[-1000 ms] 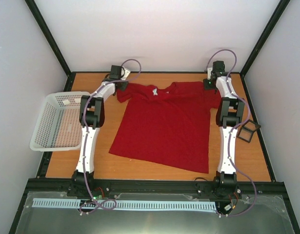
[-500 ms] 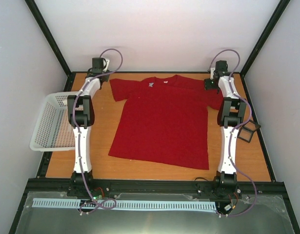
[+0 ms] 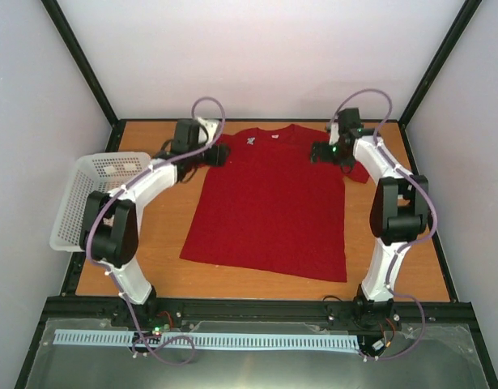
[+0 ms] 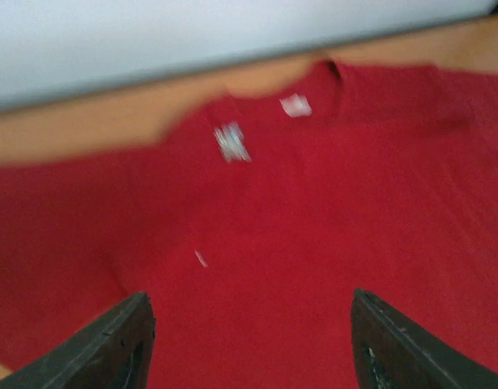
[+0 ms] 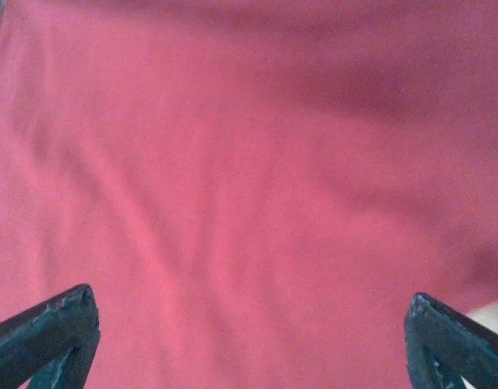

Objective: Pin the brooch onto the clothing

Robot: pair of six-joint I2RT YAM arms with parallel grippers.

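Left gripper [image 3: 219,154] and right gripper [image 3: 317,152], jaws apart and empty, at 11 and 1 o'clock over red T-shirt [image 3: 269,207]

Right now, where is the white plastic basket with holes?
In the top view the white plastic mesh basket sits at the left edge of the table, beside the left arm and left of the red T-shirt.
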